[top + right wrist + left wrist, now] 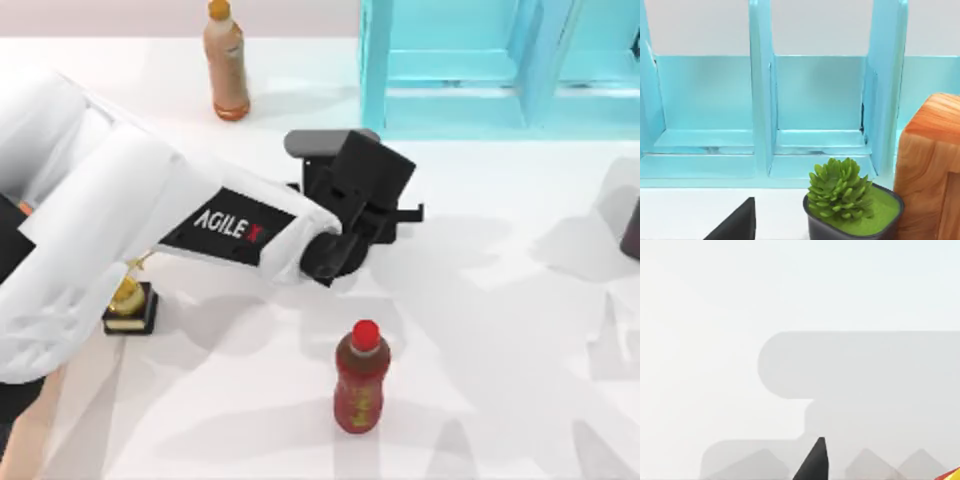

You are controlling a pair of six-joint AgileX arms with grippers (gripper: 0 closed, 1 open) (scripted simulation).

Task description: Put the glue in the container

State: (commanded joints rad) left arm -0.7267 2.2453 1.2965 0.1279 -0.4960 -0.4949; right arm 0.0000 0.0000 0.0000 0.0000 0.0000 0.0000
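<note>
- Big and white, the left arm (100, 230) is closest to the top camera and reaches from the left side to the middle of the table.
- Under it, at the left edge, a pale orange strip peeks out. I think that is the container (42, 415), but most of it is hidden.
- A small gold trophy (130, 300) stands just beside the arm.
- A tall orange-brown bottle (227, 60) stands at the back, well apart.
- The left claw (372, 215) hangs over the middle of the table. I cannot tell if it is open or closed, or if it holds anything.
- I cannot tell where the glue is. It may be hidden under the arm or the claw.
- A red-capped bottle (360, 380) stands in front of the claw, not touching it.
- A blue shelf (480, 70) sits at the back right.
- The right claw (737, 222) waits facing that shelf, near a green plant (847, 192) and a wooden block (930, 165). I cannot tell its state.
- The job looks not done yet, since the glue still has to go into the container.
</note>
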